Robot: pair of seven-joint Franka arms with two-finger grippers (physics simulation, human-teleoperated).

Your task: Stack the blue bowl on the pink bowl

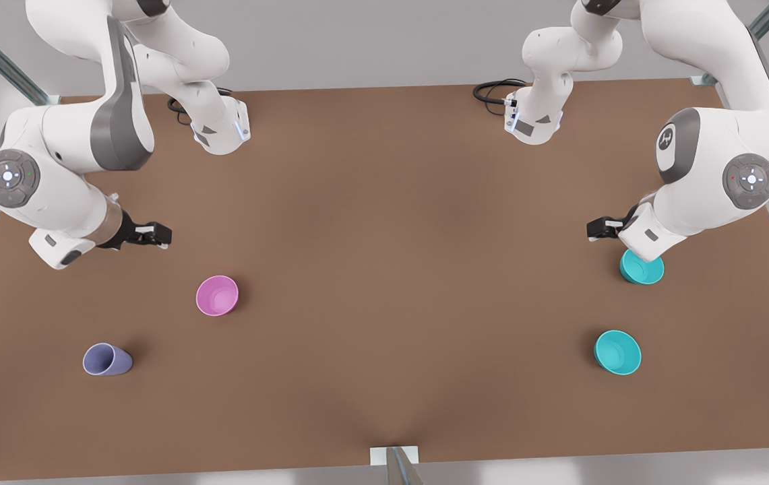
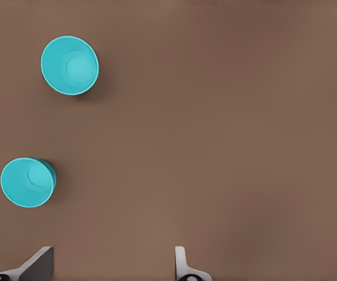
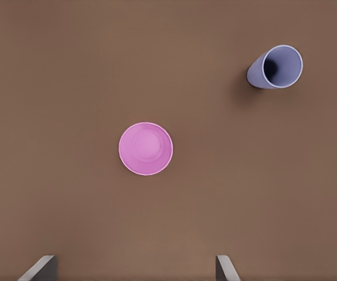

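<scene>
Hovering above the brown tabletop point(image 1: 384, 222), the left gripper point(image 1: 601, 228) is seen at the front view's right, empty, its two fingers spread wide apart in the left wrist view point(image 2: 38, 262). Two small round teal plastic bowls are seen on that side. One, the nearer teal bowl point(image 1: 641, 267), sits just beside the gripper at about 5 o'clock from it in the front view, partly covered by the wrist; it cannot be told which of the pair in the left wrist view this one is. The other teal bowl point(image 1: 617, 351) stands at 6 o'clock from the first, well apart. Both are upright and empty point(image 2: 70, 65) point(image 2: 27, 181). Which one is the task's blue bowl cannot be told.

The right gripper point(image 1: 154, 234) is held at the front view's left, empty, fingers also set wide apart in the right wrist view point(image 3: 39, 268). The small round pink plastic bowl point(image 1: 217, 295) stands upright at roughly 4 o'clock from it in the front view, near but not touching point(image 3: 146, 148). A taller lavender-blue plastic cup point(image 1: 107, 359) is seen at about 8 o'clock from the pink bowl in the front view, well apart point(image 3: 275, 67). Nothing is stacked yet.
</scene>
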